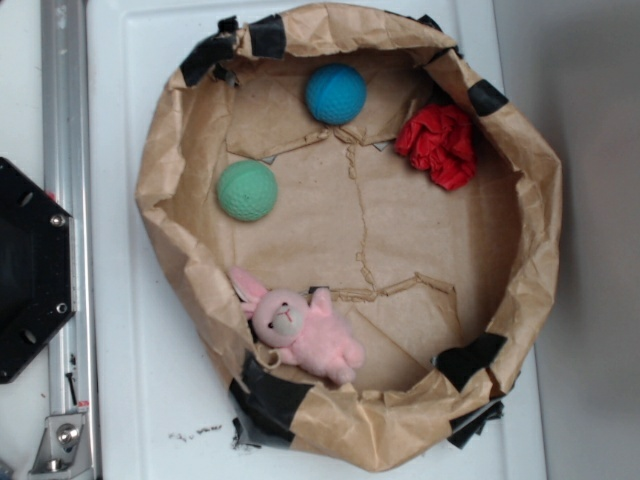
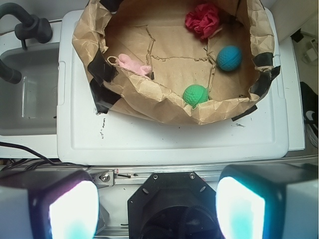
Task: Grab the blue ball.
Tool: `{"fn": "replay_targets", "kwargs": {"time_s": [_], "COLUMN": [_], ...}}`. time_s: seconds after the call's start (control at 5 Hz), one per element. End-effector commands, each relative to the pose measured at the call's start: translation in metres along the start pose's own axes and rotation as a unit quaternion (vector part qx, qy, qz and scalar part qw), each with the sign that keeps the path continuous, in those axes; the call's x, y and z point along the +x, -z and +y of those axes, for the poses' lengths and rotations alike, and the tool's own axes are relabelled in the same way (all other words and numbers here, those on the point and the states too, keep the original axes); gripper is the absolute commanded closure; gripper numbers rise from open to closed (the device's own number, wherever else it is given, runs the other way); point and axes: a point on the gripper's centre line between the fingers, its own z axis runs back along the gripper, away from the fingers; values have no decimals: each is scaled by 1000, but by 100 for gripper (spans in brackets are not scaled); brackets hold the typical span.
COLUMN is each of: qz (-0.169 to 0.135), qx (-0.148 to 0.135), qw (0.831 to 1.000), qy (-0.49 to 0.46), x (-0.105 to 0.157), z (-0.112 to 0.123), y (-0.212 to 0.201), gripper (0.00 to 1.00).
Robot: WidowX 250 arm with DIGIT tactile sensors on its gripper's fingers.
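Task not begun. Blue ball (image 1: 336,93) at rest inside paper basket (image 1: 520,250), near its taped rim, beside red crumpled wad (image 1: 439,146). Gripper (image 2: 155,209) wide, empty, well apart above tabletop edge (image 2: 169,149).

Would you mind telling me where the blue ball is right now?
In the exterior view the blue ball lies inside the paper basin near its top rim, between the green ball and the red wad.

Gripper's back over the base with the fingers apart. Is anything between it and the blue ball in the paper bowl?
The near crumpled brown paper wall stands between the open gripper and the dimpled blue ball. The mint-green ball lies just inside, left of the line. From above, nothing covers the blue ball.
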Motion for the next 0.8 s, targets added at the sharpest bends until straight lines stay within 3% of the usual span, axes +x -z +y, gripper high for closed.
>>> {"fn": "replay_targets", "kwargs": {"time_s": [0.0, 0.2, 0.4, 0.6], "qz": [0, -44, -109, -73], "qx": [0, 88, 116, 109], "qw": [1000, 990, 961, 956], "qy": [0, 104, 225, 261], "x": [0, 31, 69, 100], "z": [0, 20, 47, 66], "y": [0, 27, 54, 80], "gripper": [0, 0, 0, 0]}}
